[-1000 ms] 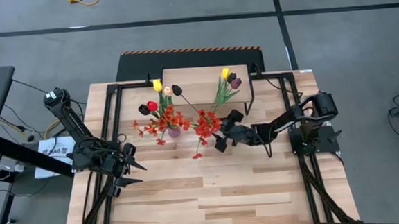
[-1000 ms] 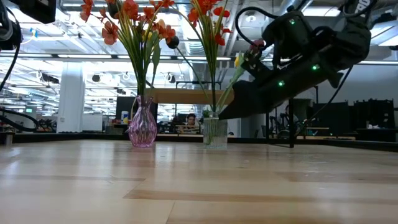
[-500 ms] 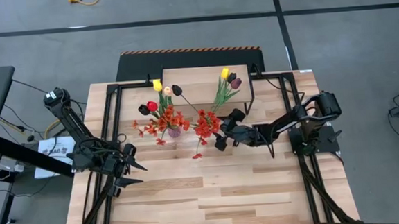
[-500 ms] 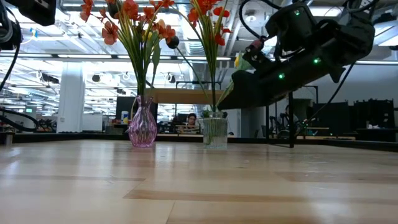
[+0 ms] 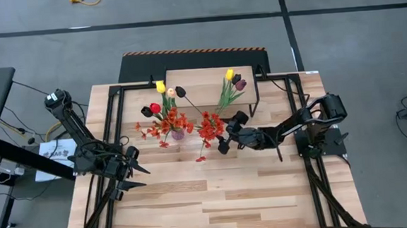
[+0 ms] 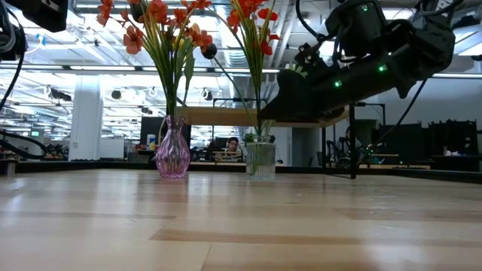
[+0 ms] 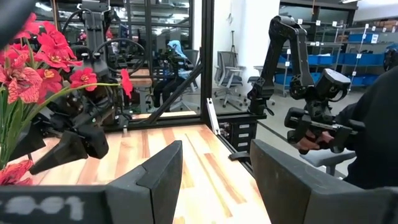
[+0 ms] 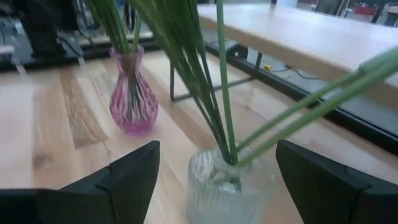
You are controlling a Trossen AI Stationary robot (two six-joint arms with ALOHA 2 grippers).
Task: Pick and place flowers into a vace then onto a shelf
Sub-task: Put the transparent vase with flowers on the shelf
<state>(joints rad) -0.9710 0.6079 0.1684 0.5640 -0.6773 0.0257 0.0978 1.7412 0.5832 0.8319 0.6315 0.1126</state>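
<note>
Right fingers (image 8: 214, 180): spread wide on both sides of the clear glass vase (image 8: 224, 186), nothing gripped.
Left fingers (image 7: 211, 174): partly open, empty, held over the worktop's (image 5: 216, 198) left side.
Flowers: green-stemmed bunches (image 5: 163, 120) stand in the clear vase and the pink glass vase (image 8: 132, 102).
Shelf: light wood stand (image 5: 202, 86) behind the vases.

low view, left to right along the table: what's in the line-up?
Pink vase with orange-red flowers → clear vase with its stems → right pincer, open, hanging above and just right of the clear vase.
</note>
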